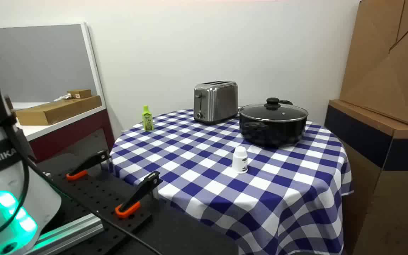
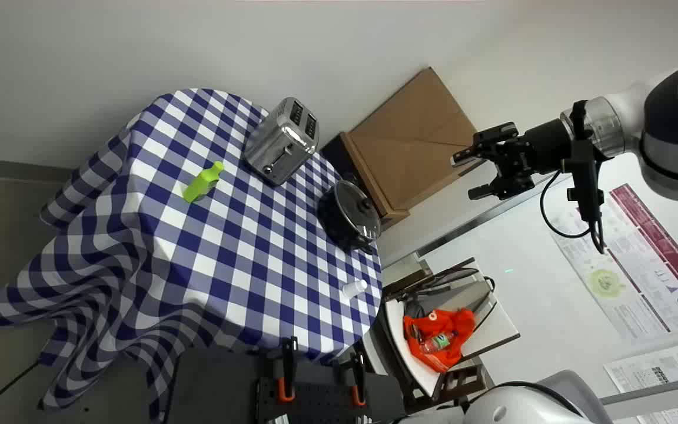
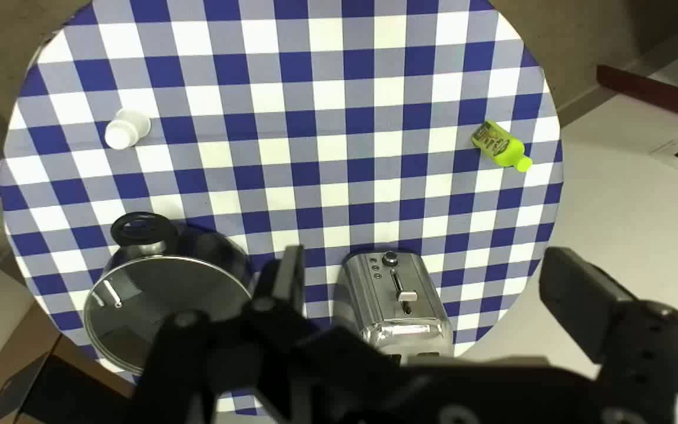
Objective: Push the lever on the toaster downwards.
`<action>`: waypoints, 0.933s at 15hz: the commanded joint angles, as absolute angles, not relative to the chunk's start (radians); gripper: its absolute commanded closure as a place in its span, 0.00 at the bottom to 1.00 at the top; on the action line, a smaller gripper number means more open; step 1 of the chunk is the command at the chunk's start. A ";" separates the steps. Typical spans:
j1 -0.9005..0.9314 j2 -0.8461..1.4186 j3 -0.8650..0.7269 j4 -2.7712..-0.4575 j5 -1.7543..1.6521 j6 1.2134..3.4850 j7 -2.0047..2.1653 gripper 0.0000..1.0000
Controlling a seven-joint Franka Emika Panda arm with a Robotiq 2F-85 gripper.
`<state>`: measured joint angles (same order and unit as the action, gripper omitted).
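cloth (image 2: 221,247), checked in blue and white, fills much of the left half of an exterior view and drops in folds toward the lower left. on it, left of centre, a lime-green bottle (image 2: 200,184) stands upright. just left of the middle, in the upper half, i see the silver toaster (image 2: 280,144), upright, bread slots facing up. its lever (image 3: 408,296) is clearest in the wrist view, lower half, right of centre: a small tab near the top end of its track, away from the round knob (image 3: 390,258). near the bottom edge, two black clamps (image 2: 288,362) with orange ends sit side by side by the cloth. at the middle of the frame is the black pot (image 2: 334,224), glass lid (image 2: 355,213) on, near the toaster with a gap between. below it, a white bottle (image 2: 354,288) stands near the cloth's right edge. right of the pot, a big cardboard box (image 2: 415,135) rises above, and an orange bundle (image 2: 442,327) lies lower down. farther right, upper part, the gripper (image 2: 467,175) hangs well apart from the toaster, fingers (image 3: 574,303) spread wide.
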<state>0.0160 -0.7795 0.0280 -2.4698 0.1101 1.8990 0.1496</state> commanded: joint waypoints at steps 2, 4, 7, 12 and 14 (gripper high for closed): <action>0.007 -0.779 0.034 -2.468 0.115 1.897 0.145 0.00; 0.007 -0.779 0.034 -2.468 0.115 1.897 0.145 0.00; 0.007 -0.779 0.034 -2.468 0.115 1.897 0.145 0.00; -0.021 -0.781 0.064 -2.484 0.056 1.976 0.159 0.00; -0.038 -0.770 0.078 -2.492 0.016 2.066 0.170 0.00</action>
